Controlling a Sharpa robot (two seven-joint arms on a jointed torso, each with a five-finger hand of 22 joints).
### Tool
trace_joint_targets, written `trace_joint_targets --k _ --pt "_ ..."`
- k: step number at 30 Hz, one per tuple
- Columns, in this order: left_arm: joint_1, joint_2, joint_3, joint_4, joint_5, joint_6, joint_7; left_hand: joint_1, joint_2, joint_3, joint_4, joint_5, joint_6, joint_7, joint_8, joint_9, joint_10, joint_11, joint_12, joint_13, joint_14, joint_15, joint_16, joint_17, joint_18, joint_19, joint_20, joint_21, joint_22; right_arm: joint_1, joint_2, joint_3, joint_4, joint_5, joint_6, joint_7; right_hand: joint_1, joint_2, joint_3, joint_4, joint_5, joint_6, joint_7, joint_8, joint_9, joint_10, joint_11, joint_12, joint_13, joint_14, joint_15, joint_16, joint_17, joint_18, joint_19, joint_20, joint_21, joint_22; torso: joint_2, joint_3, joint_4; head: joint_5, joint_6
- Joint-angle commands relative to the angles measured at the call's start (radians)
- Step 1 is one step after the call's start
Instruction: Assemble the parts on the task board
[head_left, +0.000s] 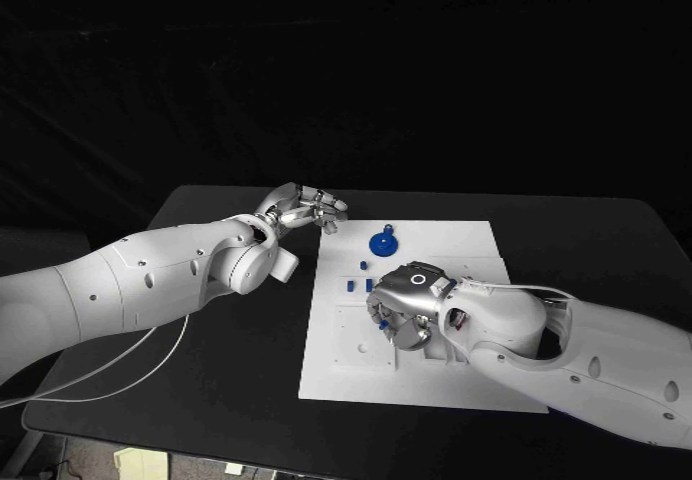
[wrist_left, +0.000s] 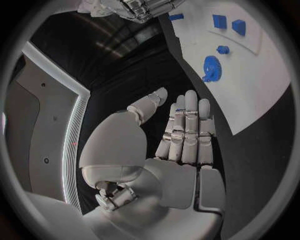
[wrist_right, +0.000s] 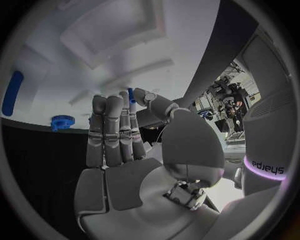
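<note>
- Hovering over the middle of the flat white task board (head_left: 433, 385), the right hand (head_left: 408, 305) points its fingers down at the plate.
- Between its thumb and a finger, this hand pinches a thin blue peg (wrist_right: 131, 95); its other fingers lie straight, side by side.
- Just past the right hand's fingertips, the board has sunken white slots.
- A small blue toothed wheel (wrist_right: 62, 121) lies on the board beside that hand, and a long blue bar (wrist_right: 12, 92) lies nearer the hand.
- The left hand (head_left: 303, 211) hangs over the black table (head_left: 216, 380), just beside the board's far corner.
- It holds nothing, with fingers straight and close together and the thumb apart.
- Near the left hand's fingertips, a big round blue gear (head_left: 382, 243) lies flat on the board.
- Two small blue blocks (wrist_left: 228, 23) sit on the board past that gear.
</note>
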Motion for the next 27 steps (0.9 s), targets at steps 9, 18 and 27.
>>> trace_joint_targets --k 9,18,27 --pt "0.001 0.000 0.001 0.003 0.003 0.013 0.003 -0.001 0.009 -0.003 0.000 -0.001 -0.006 -0.002 0.006 -0.001 0.002 0.003 -0.006 -0.001 0.007 0.002 -0.005 0.002 0.001 -0.001 -0.004 -0.007 0.002 -0.001 0.017 -0.009 -0.009 -0.002 0.003 0.004 0.004 0.002 0.005 0.000 -0.005 0.006 -0.002 0.005 0.003 0.008 0.000 0.001 0.002 -0.003 -0.007 0.006 -0.002 0.016 0.003 0.000 0.003 0.002 0.000 -0.0004 0.0002 0.000 -0.002" --pt "0.001 -0.002 0.001 0.004 0.003 0.014 0.000 -0.002 0.009 -0.004 0.000 -0.001 -0.007 -0.001 0.006 -0.002 0.002 0.004 -0.007 -0.001 0.007 0.003 -0.007 0.005 0.001 -0.002 -0.004 -0.007 0.002 -0.001 0.020 -0.022 -0.020 0.028 0.007 -0.001 -0.001 0.002 0.009 0.005 -0.011 -0.002 0.001 -0.001 0.005 -0.001 0.003 -0.006 0.004 -0.011 -0.004 0.007 -0.009 0.016 -0.004 0.003 -0.001 0.000 0.000 -0.0007 0.0005 0.000 -0.003" --pt "0.001 -0.004 0.001 0.004 0.003 0.016 -0.004 -0.003 0.008 -0.004 0.001 -0.002 -0.008 -0.001 0.006 -0.002 0.001 0.004 -0.007 -0.002 0.006 0.003 -0.010 0.008 0.001 -0.002 -0.004 -0.008 0.003 0.004 0.016 -0.023 -0.028 0.067 -0.026 0.008 -0.040 -0.065 -0.047 0.022 0.064 -0.122 0.052 -0.072 -0.015 -0.052 0.025 -0.040 0.000 -0.039 0.017 -0.003 -0.043 0.016 -0.037 0.017 -0.017 0.000 0.000 -0.0001 -0.0003 0.001 -0.003"
